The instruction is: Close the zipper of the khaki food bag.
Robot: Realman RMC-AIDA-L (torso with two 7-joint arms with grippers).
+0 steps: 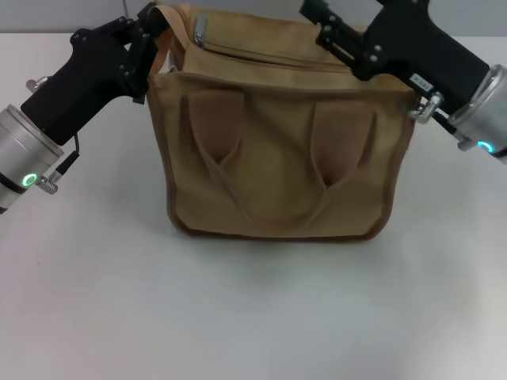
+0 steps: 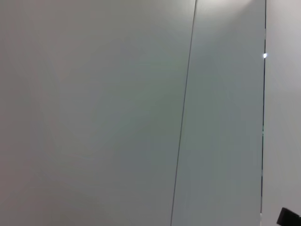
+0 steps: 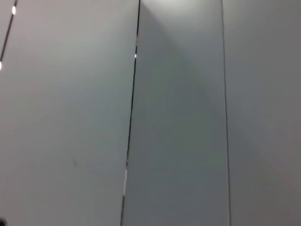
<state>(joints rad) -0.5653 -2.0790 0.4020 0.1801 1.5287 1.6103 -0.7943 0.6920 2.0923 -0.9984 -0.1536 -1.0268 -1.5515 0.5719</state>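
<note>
**Both arms at the bag's top corners**

White tabletop (image 1: 253,317) carries the khaki food bag (image 1: 277,158) upright at centre. Left gripper (image 1: 150,36) seems pinched on its far-left corner, likely bracing it; right gripper (image 1: 329,32) hovers at the far-right, fingers unclear. The zipper (image 1: 261,55) crosses the top, silver pull at left.

A plain white worktop (image 1: 253,317) fills the head view, with a soft shadow on its surface near the middle. Both wrist views show only pale grey flat panels (image 2: 94,113) divided by thin dark seams (image 3: 132,103); what these panels belong to cannot be determined.
</note>
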